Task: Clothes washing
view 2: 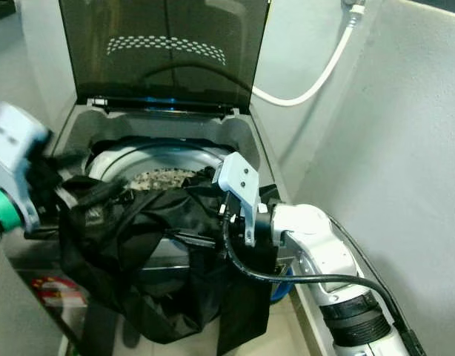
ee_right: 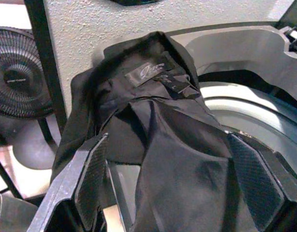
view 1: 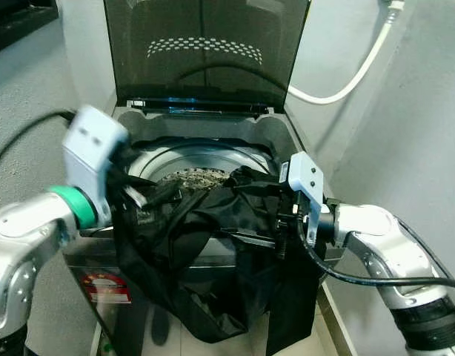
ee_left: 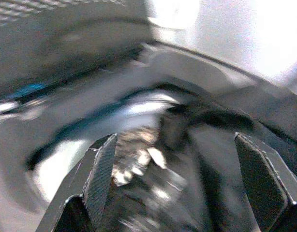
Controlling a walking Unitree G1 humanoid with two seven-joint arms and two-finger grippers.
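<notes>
Right wrist view, black garment (ee_right: 163, 125) draped over washer rim (ee_right: 245, 48), between released right end effector (ee_right: 170, 179) fingers

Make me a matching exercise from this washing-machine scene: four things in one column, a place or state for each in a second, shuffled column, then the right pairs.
Things
1. dark tinted washer lid
2. black fabric garment
3. white hose
4. red sticker

Places or states
A. draped over the front rim of the top-loading washing machine, hanging down its front
B. running along the wall behind the machine
C. raised upright at the back
D. on the machine's front panel, at the robot's left

Pairs: 1-C, 2-A, 3-B, 4-D
</notes>
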